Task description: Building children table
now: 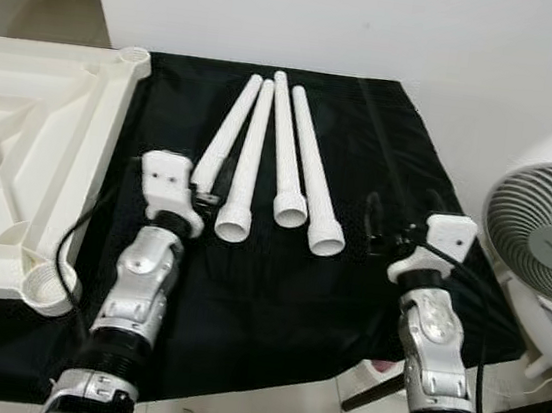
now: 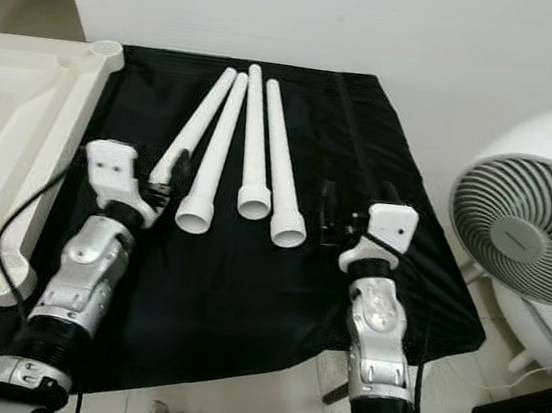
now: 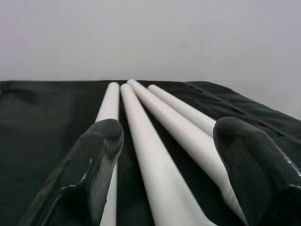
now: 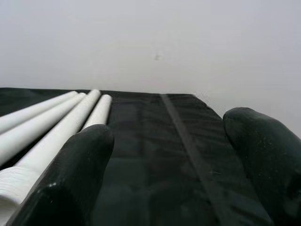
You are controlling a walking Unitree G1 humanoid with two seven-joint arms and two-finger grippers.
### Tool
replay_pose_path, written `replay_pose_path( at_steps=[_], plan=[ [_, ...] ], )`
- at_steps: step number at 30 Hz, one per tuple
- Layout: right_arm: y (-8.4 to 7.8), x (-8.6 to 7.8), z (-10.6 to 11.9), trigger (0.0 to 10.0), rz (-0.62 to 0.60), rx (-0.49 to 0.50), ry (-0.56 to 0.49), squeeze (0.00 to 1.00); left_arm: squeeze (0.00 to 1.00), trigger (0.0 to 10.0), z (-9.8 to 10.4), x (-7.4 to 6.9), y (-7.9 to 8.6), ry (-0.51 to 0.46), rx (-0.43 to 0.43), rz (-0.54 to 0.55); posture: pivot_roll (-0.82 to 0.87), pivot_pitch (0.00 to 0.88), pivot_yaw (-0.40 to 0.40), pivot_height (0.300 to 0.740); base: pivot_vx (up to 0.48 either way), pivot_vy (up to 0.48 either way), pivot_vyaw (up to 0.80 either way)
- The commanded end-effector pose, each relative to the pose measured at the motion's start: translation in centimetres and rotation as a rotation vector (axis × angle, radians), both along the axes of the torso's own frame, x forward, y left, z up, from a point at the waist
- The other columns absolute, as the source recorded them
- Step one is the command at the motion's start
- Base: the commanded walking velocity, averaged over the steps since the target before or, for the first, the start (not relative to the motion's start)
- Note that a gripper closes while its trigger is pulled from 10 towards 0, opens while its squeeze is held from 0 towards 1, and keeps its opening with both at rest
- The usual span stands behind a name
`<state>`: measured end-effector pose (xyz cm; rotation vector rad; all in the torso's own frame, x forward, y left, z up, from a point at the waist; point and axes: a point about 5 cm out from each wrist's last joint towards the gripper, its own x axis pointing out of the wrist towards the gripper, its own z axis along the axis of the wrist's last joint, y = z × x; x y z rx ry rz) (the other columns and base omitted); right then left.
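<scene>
- Four white table legs (image 1: pixel 281 162) lie side by side on a bench draped in black cloth (image 1: pixel 275 297), their threaded wide ends toward the robot and their narrow tips toward the wall.
- The head views take in the upturned white tabletop (image 1: pixel 20 155) at the robot's left and a white fan (image 2: pixel 524 237) at its right.
- The left wrist view looks along the legs between black fingers (image 3: pixel 89 174).
- The left gripper (image 1: pixel 213 184), jaws spread, reaches forward over the leftmost leg's near end.
- The right gripper (image 2: pixel 340 219), jaws spread, is held low over bare cloth beside the rightmost leg.
</scene>
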<state>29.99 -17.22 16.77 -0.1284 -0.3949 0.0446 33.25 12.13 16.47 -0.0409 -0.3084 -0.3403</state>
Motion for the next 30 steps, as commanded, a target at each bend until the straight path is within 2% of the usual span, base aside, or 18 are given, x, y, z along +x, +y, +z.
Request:
replay_pose_path(
  at_steps=[1, 8, 23, 27, 30],
  plan=[
    [-0.20, 0.04, -0.31, 10.0, 0.004, 0.002, 0.025, 0.00, 0.00, 10.0, 0.54, 0.02, 0.10, -0.015, 0.020, -0.012, 0.03, 0.106, -0.034, 0.740, 0.000, 0.000, 0.00],
    [-0.44, -0.01, -0.29, 10.0, 0.001, 0.012, 0.030, 0.00, 0.00, 10.0, 0.73, -0.12, -0.29, -0.027, 0.033, -0.047, 0.03, 0.109, -0.030, 0.740, 0.000, 0.000, 0.00],
    [-0.51, 0.17, -0.23, 10.0, 0.001, 0.014, 0.031, 0.00, 0.00, 10.0, 0.63, -0.22, -0.19, -0.018, 0.022, -0.026, 0.04, 0.103, -0.032, 0.740, 0.000, 0.000, 0.00],
    [-0.50, 0.31, -0.32, 10.0, 0.003, 0.026, 0.047, 0.00, 0.00, 10.0, 0.60, -0.26, -0.14, -0.018, 0.026, -0.022, 0.04, 0.102, -0.032, 0.740, 0.000, 0.000, 0.00],
    [-0.38, 0.83, -0.55, 10.0, 0.017, 0.028, 0.104, 0.00, 0.00, 10.0, 0.59, -0.64, -0.51, -0.021, 0.045, -0.060, 0.04, 0.100, -0.030, 0.740, 0.000, 0.000, 0.00]
  ],
)
